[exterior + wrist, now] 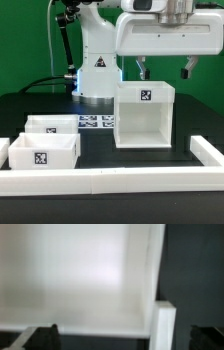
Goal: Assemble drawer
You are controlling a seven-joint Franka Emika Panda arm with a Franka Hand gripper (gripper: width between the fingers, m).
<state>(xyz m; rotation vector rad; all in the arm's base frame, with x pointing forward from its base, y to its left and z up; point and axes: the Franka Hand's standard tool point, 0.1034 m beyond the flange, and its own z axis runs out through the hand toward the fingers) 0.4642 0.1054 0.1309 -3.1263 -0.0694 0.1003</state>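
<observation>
The tall white box shell [145, 115] stands on the black table right of centre, its open side facing the camera and a tag on its top. Two shallow white trays, one behind [55, 125] and one in front [42, 152], sit at the exterior view's left. My gripper [163, 70] hangs open and empty just above the shell's top. In the wrist view the shell [80, 274] fills most of the frame, blurred. One of its white wall edges [163, 322] lies between my dark fingertips [45, 336]. My gripper [125, 339] holds nothing.
A long low white rail [110, 180] runs along the table's front and turns back at the right [210, 152]. The marker board [95, 123] lies flat behind the trays. The robot base [98, 65] stands at the back.
</observation>
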